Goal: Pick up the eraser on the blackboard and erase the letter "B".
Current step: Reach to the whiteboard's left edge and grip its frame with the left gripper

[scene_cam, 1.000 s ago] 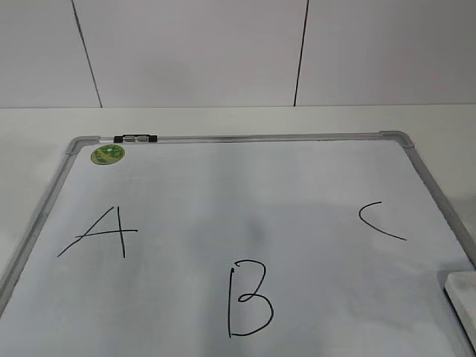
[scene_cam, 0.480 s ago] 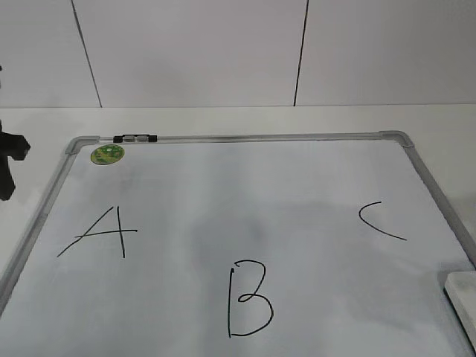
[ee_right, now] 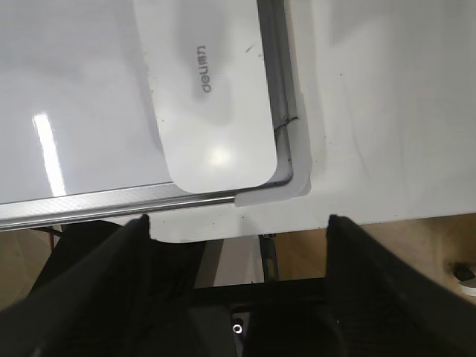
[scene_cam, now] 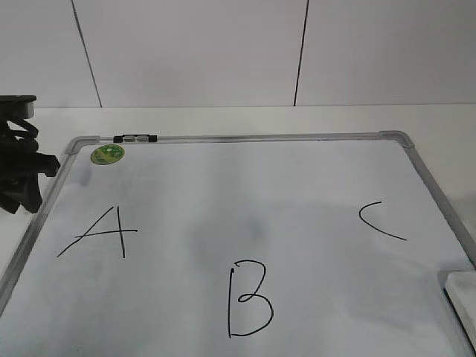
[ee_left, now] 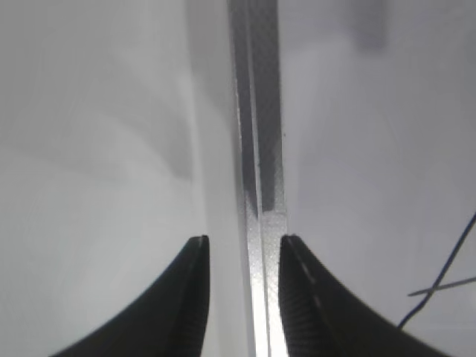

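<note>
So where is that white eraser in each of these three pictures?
Exterior view: the eraser peeks in at the bottom right edge, on the whiteboard.
Left wrist view: not in it; only the left fingers astride the grey frame.
Right wrist view: upper middle, lying in the board's corner.
Shared landmark: the grey frame.

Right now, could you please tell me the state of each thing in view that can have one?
eraser: lying flat in the board's corner, not gripped.
letter "B": intact, unerased.
blackboard: flat on the table.
left gripper: open, fingers astride the board's frame.
right gripper: open, above the eraser, empty.
</note>
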Robot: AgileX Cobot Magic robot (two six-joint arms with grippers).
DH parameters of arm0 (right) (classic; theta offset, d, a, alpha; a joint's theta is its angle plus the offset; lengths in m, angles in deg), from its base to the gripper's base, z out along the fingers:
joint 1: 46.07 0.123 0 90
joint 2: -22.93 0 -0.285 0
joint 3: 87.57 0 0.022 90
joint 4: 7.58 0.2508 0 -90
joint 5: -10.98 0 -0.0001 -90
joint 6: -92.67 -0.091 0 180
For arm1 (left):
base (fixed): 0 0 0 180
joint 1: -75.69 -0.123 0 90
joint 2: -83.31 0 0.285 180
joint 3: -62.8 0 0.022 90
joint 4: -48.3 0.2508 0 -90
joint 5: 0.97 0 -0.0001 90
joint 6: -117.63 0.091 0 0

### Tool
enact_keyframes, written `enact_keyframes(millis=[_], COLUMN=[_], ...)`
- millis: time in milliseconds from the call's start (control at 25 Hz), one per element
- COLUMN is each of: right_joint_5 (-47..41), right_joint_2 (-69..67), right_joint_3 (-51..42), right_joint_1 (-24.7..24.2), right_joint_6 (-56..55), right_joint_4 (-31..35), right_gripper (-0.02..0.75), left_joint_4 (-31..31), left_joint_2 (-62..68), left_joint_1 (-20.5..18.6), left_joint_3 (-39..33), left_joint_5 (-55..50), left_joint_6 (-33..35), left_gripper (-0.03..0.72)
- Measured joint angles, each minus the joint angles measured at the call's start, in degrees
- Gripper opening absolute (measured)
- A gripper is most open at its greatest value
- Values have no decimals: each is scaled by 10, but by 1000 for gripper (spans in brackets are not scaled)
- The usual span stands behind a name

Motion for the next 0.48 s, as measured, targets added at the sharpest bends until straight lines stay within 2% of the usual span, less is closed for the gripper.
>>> enact_keyframes(millis=[480], right_joint_5=[0], right_joint_2=[0], right_joint_3=[0], right_joint_1=[0], right_joint_6=[0], right_joint_4=[0], right_gripper=[582], left_joint_4=[0], left_joint_2=[28], left_joint_1=[0], left_joint_3=[1], left_joint_5=[14], left_joint_6=[13], left_gripper=[234])
